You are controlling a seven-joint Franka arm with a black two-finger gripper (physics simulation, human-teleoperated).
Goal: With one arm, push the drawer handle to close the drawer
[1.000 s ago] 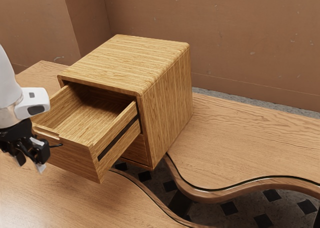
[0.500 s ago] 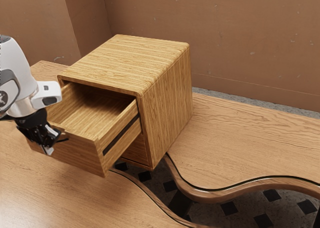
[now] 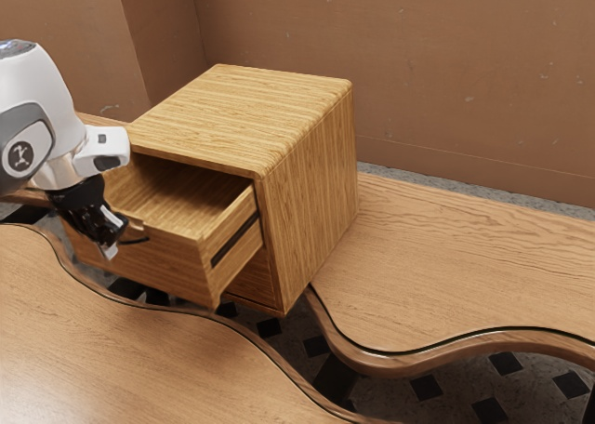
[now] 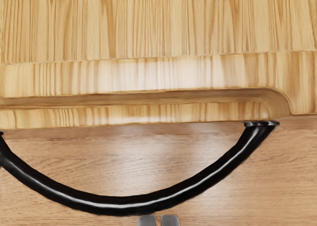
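My gripper is at the front of the open drawer, by its black curved handle. Its fingertips stand close together with nothing held between them. In the wrist view the gripper has its two grey tips almost side by side, at the outer side of the handle's bow. Whether they touch the handle is hard to tell. The wooden drawer front lies beyond the handle. The upper drawer sticks partway out of the wooden cabinet, and its inside looks bare.
Below the open drawer, a lower drawer front sits in the cabinet. The wooden table has a wavy gap with dark-and-grey floor tiles beneath. A brown wall rises behind.
The drawer has slid some way into the cabinet, its front moving toward the exterior view's right. My hand has moved the same way with it, staying at the handle.
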